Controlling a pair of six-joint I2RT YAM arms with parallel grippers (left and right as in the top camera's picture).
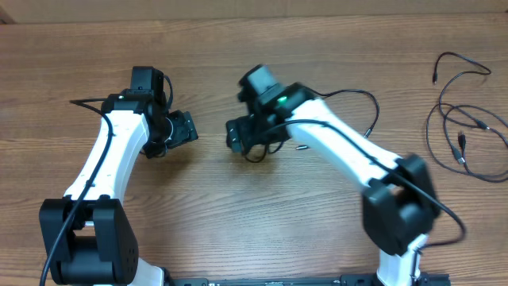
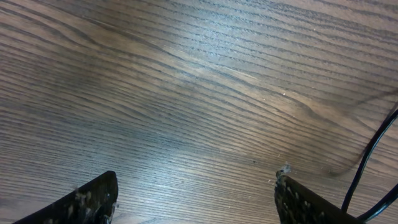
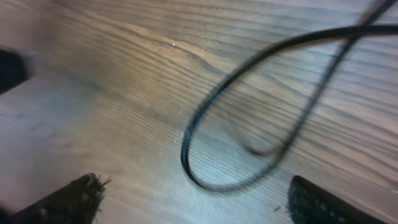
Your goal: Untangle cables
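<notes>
The left end effector (image 2: 196,205) stands with its fingers (image 2: 93,200) wide apart and only bare wood between them. Just beside one fingertip a thin black cord (image 2: 372,149) rises out of the wrist view; it is not clear whether it is one of the loose cables. The right end effector (image 3: 199,205) also has its fingers (image 3: 323,202) spread apart, clamped on nothing. A cable loop (image 3: 205,149) lies on the counter (image 3: 93,93) between and just ahead of the fingertips, blurred, its two strands crossing farther out. From overhead the two end effectors, left (image 1: 184,127) and right (image 1: 236,135), face each other near the middle of the counter (image 1: 206,214), close but apart, and the loop (image 1: 255,157) shows as a small curl just beside the right one. The remaining cables (image 1: 468,131) lie loosely looped and overlapping, with small plugs at their ends, well apart from both end effectors, out beyond the right arm near the counter's edge.
</notes>
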